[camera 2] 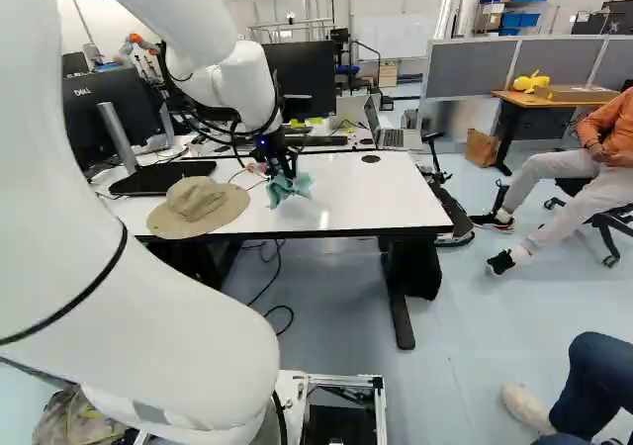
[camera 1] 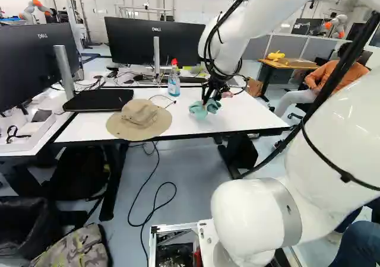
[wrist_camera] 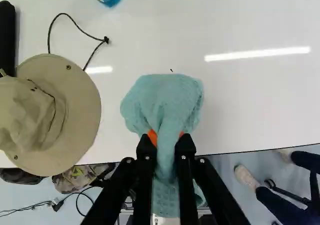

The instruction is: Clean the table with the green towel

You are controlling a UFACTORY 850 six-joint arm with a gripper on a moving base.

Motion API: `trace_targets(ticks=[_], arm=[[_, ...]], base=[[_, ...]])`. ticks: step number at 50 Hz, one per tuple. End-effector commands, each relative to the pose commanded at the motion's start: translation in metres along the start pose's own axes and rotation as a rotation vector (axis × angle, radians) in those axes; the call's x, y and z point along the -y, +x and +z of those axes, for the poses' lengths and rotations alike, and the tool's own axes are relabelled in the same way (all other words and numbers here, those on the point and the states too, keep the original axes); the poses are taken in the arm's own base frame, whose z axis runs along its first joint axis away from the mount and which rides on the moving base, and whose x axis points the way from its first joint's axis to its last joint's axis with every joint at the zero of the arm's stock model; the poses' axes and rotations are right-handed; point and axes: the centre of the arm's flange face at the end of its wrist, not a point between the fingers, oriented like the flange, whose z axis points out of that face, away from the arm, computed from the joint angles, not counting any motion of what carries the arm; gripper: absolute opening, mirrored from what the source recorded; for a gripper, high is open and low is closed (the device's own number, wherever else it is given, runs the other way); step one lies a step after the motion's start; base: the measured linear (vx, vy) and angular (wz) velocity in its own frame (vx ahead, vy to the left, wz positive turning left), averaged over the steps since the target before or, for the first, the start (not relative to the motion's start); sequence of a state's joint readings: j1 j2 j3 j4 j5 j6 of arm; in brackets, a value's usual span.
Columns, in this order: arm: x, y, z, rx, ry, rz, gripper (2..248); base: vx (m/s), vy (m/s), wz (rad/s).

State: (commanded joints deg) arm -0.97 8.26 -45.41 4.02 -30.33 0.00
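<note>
- Left base view: the black fingers (camera 1: 204, 94) are pinching the green towel (camera 1: 198, 109) just right of the centre, over the white counter (camera 1: 249, 114).
- Lettering is showing on the left monitor (camera 1: 35, 62) at the left edge and on the rear monitor (camera 1: 133, 41), upper centre.
- A spray bottle (camera 1: 173, 85) with a red nozzle is standing left of the towel, farther back; any label on it is too small to make out.
- A tan hat (camera 1: 139, 114) is lying left of centre, near the towel, with a flat black item (camera 1: 95, 100) behind it to the left.
- A small reddish object (camera 1: 227, 94) is showing on the gripper, by the fingers.
- Right base view: the towel is showing near the centre, with the hat lying to its left and an open laptop (camera 2: 391, 136) sitting behind, upper right of centre.
- Wrist view: both fingers are pressing the towel between them, and its cloth is spreading ahead of them and trailing back underneath.
- The hat is lying beside the towel, its brim covering part of the counter's edge and its black cord (wrist_camera: 76, 22) looping toward the bottle.
- A tiny dark speck (wrist_camera: 171, 70) is lying just ahead of the towel.
</note>
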Motion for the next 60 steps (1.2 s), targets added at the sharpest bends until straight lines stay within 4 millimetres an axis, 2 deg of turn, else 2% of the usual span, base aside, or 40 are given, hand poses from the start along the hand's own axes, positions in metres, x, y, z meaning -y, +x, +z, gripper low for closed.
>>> trace_targets(ticks=[7,22,40,50,60], arm=[[0.000,0.001,0.001,-0.009,0.000,0.000,51],[-0.003,0.008,0.018,-0.074,-0.005,0.005,51],[-0.026,0.006,0.033,-0.182,-0.032,0.050,51],[-0.036,0.013,0.045,-0.220,-0.045,0.068,51],[-0.038,0.025,0.059,-0.254,-0.048,0.069,51]], base=[[0.000,0.000,0.000],[0.000,0.000,0.000],[0.000,0.000,0.000],[0.000,0.000,0.000],[0.000,0.000,0.000]])
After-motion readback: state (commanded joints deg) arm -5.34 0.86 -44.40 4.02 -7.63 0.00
